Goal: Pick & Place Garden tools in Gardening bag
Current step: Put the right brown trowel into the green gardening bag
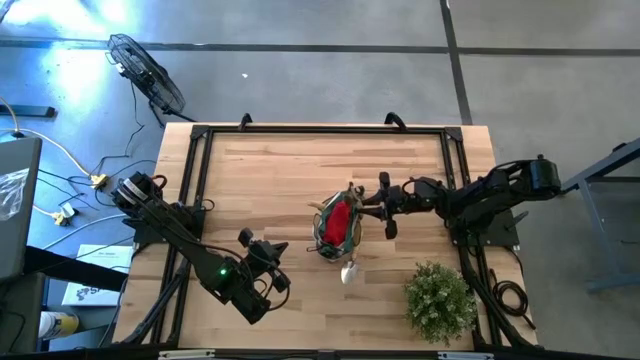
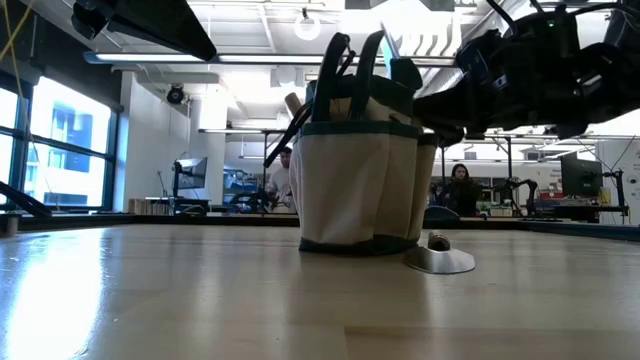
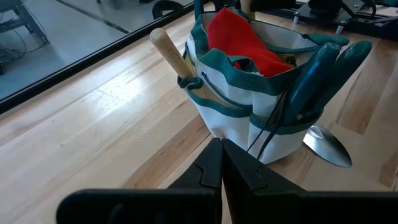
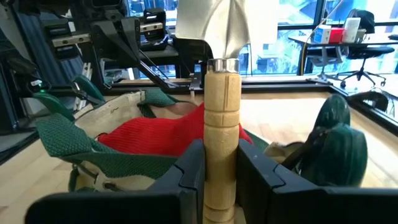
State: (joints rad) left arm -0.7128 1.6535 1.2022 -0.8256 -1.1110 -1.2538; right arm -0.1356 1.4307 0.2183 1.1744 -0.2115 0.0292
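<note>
Right end effector (image 4: 221, 171) is clamped on the pale wooden handle of a trowel (image 4: 222, 118), its two dark fingers pressed flat against the handle's sides, with the silver blade pointing straight up and the whole tool poised upright at the rim of the gardening bag (image 1: 338, 228). That handle looks stiff, round and fairly smooth, so the grip seems best kept where it is, on the straight wooden part below the metal collar, where the pads meet it squarely; the blade end is probably the heavier one, so the tool may want to swing if the hold loosens. Just beyond the handle, inside the bag, lies the red fabric piece (image 4: 165, 134), soft and light, likely to give way under a tool lowered onto it. The bag itself is limp cloth with green trim, so its rim may fold if pushed. In a side pocket of the bag sit the green-handled shears (image 3: 320, 74), and another wooden handle (image 3: 171, 53) sticks out of the opposite pocket. A second trowel blade (image 3: 326, 144) lies on the bench (image 1: 260, 170) touching the bag's base. Farther from the bag, the left end effector (image 3: 221, 165) waits with fingers pressed together, holding nothing, and the potted plant (image 1: 440, 300) stands near the bench's edge.
</note>
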